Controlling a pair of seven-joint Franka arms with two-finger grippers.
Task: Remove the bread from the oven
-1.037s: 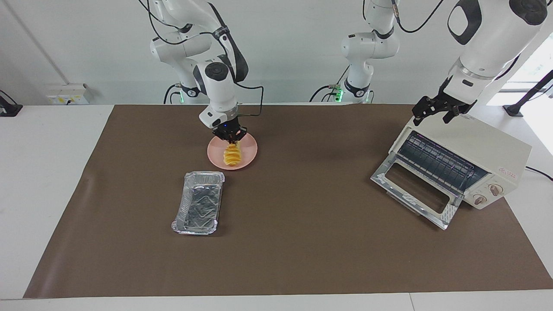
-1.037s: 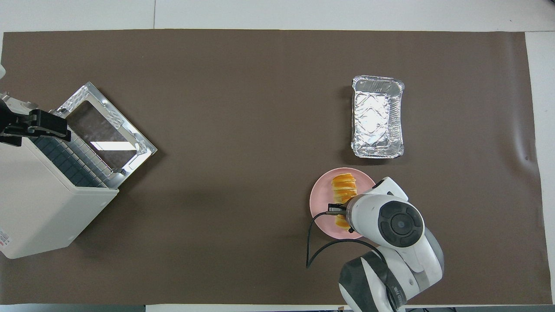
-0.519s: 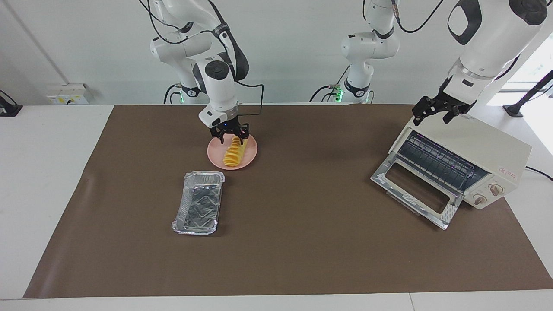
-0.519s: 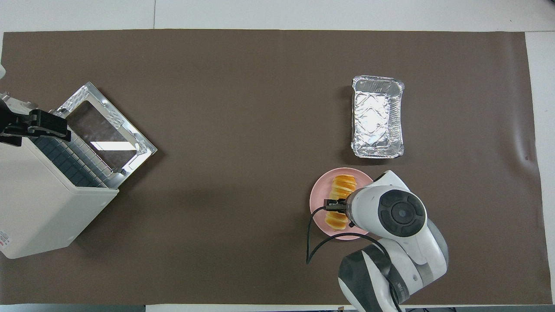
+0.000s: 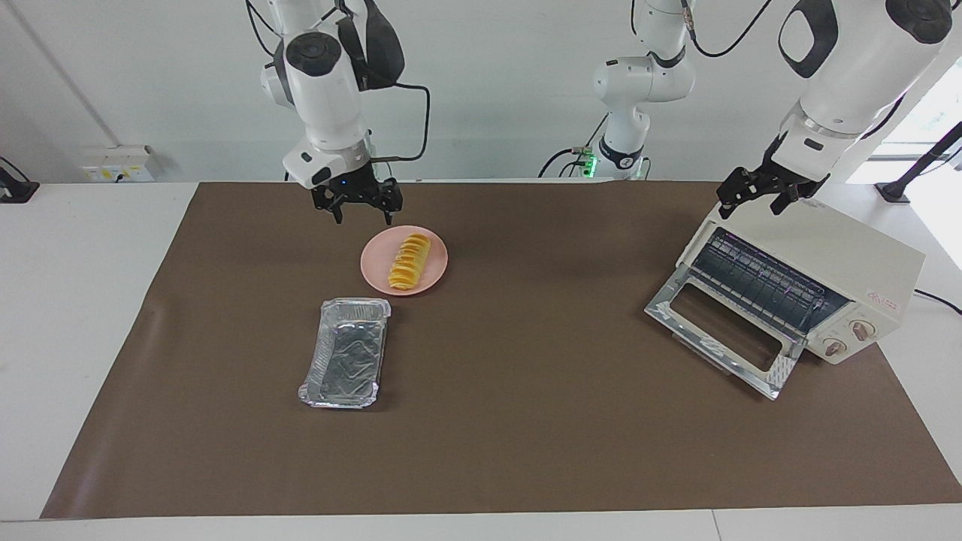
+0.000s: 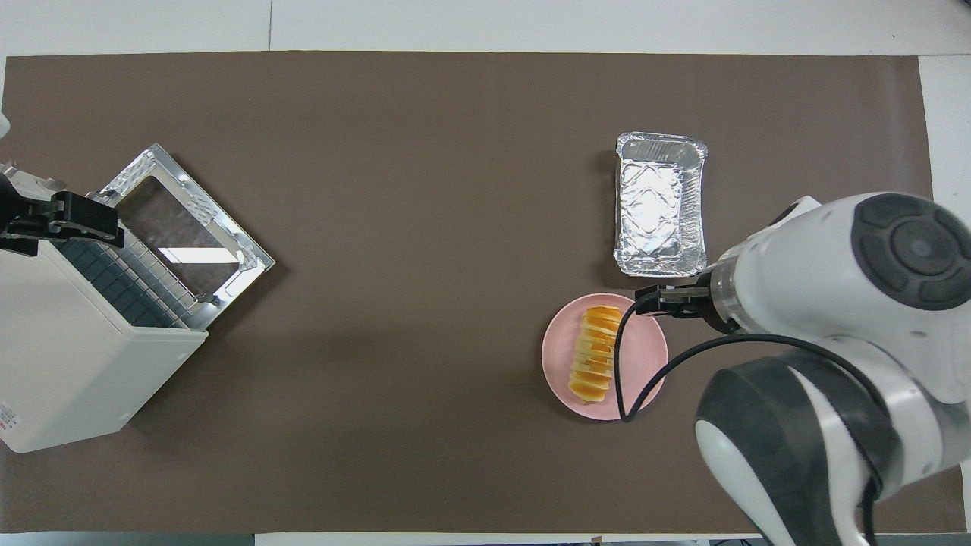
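The bread (image 5: 409, 261), a golden ridged loaf, lies on a round pink plate (image 5: 438, 272) with nothing holding it; from above the bread (image 6: 595, 353) lies lengthwise on the plate (image 6: 557, 368). My right gripper (image 5: 363, 214) hangs open and empty in the air by the plate's edge, toward the right arm's end; in the overhead view only part of the right gripper (image 6: 658, 299) shows. The cream oven (image 5: 849, 259) stands with its glass door (image 5: 721, 330) dropped open and its wire rack bare. My left gripper (image 5: 751, 201) waits open above the oven's top corner.
A silver foil tray (image 5: 346, 363) sits on the brown mat, farther from the robots than the plate. The oven (image 6: 68, 356) stands at the left arm's end, its open door (image 6: 190, 220) jutting onto the mat.
My right gripper opened, let go of the bread on the plate, then rose and drew off toward the right arm's end. The left arm stayed still.
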